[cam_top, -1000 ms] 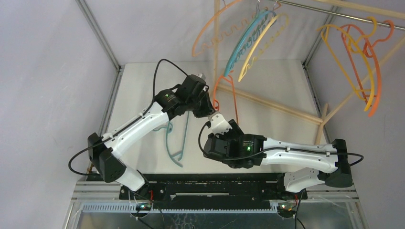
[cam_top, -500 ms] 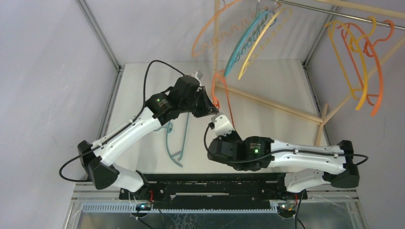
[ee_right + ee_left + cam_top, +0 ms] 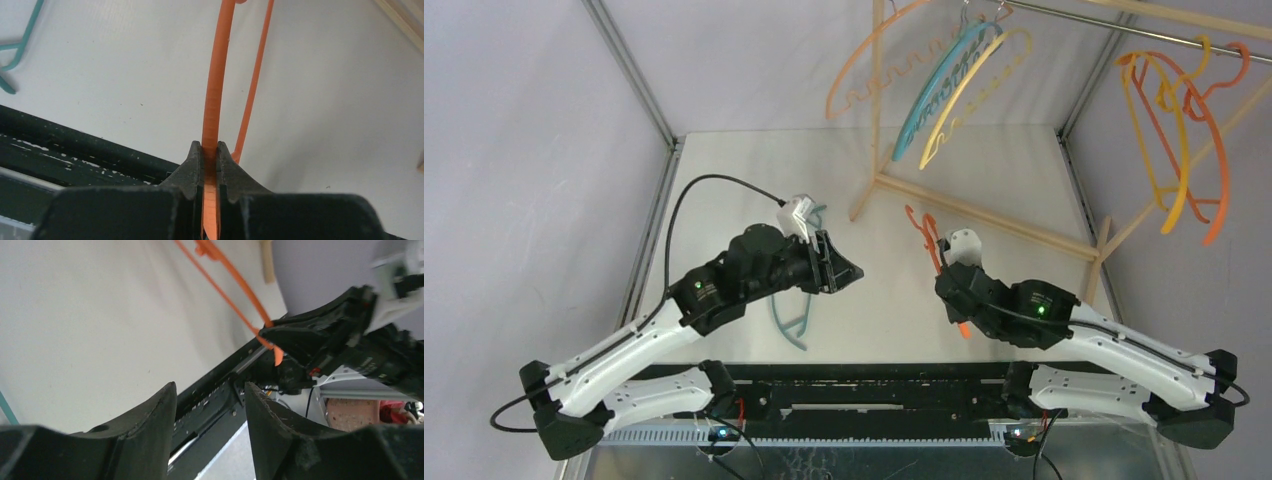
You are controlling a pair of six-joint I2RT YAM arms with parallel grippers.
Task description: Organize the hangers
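Note:
My right gripper (image 3: 948, 296) (image 3: 210, 148) is shut on the lower end of an orange hanger (image 3: 927, 232) (image 3: 215, 75) and holds it above the table; its thin bar (image 3: 235, 295) rises away from the fingers. To its left, my left gripper (image 3: 852, 272) (image 3: 210, 388) stands open with nothing between its fingers and is apart from that hanger. A teal hanger (image 3: 788, 322) (image 3: 20, 45) lies flat on the table, partly under the left arm. On the rail hang a peach hanger (image 3: 869, 60), a teal-blue one (image 3: 936, 88) and a yellow one (image 3: 972, 88).
Further right on the metal rail (image 3: 1124, 28) hang yellow (image 3: 1162, 160) and orange hangers (image 3: 1212, 160). Pale wooden rack poles (image 3: 984, 213) cross the table's far right. A black rail (image 3: 75, 145) runs along the near edge.
The left gripper has let go of the orange hanger, opened and drawn back to the near left. The right gripper has shut on the hanger and carried it right.

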